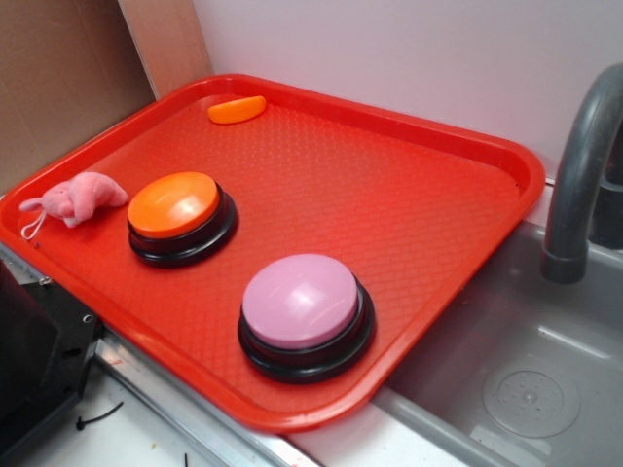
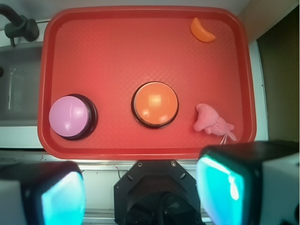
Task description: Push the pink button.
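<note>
The pink button (image 1: 300, 302) is a pale pink-lilac dome on a black base near the front edge of the red tray (image 1: 409, 224). In the wrist view it (image 2: 69, 116) sits at the tray's lower left. My gripper (image 2: 140, 194) shows only in the wrist view. Its two teal-padded fingers (image 2: 220, 187) stand wide apart with nothing between them. It is high above the robot base, short of the tray's near edge and far from the button. The gripper is out of the exterior view.
An orange-topped button (image 1: 175, 206) (image 2: 155, 104) sits mid-tray. A small pink plush toy (image 1: 78, 199) (image 2: 212, 121) lies by the tray rim. An orange wedge (image 1: 237, 109) (image 2: 202, 30) lies at the far corner. A grey sink (image 1: 526, 389) and faucet (image 1: 579, 175) adjoin the tray.
</note>
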`<state>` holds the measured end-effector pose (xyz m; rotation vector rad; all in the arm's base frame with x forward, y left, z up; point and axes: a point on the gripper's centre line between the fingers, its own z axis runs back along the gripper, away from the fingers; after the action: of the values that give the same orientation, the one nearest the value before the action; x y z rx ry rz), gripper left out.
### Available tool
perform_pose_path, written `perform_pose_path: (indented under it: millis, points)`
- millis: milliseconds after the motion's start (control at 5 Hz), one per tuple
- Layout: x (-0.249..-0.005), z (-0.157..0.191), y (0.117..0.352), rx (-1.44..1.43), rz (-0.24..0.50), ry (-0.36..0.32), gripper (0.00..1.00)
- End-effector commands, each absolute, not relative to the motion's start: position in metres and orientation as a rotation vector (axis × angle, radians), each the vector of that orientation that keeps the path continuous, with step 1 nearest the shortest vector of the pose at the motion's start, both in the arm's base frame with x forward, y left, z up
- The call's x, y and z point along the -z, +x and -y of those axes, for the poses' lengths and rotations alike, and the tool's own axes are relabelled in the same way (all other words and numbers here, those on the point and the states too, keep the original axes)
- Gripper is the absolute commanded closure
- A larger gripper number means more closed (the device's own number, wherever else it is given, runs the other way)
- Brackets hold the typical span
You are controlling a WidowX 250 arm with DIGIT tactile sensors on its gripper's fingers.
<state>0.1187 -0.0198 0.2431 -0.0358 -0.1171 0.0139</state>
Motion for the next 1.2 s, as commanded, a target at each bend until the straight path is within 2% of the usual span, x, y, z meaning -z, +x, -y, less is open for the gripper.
perform_pose_path:
  millis: [0, 200, 400, 1000]
  points:
    - [-0.243, 0.020, 0.119, -0.014, 0.117, -0.036, 0.00]
    - [-0.195, 0.070, 0.163, 0.243, 0.139, 0.087, 0.00]
    - [-0.171, 0.128, 0.162, 0.493, 0.180, 0.112, 0.00]
    - [-0.171, 0.128, 0.162, 0.493, 0.180, 0.112, 0.00]
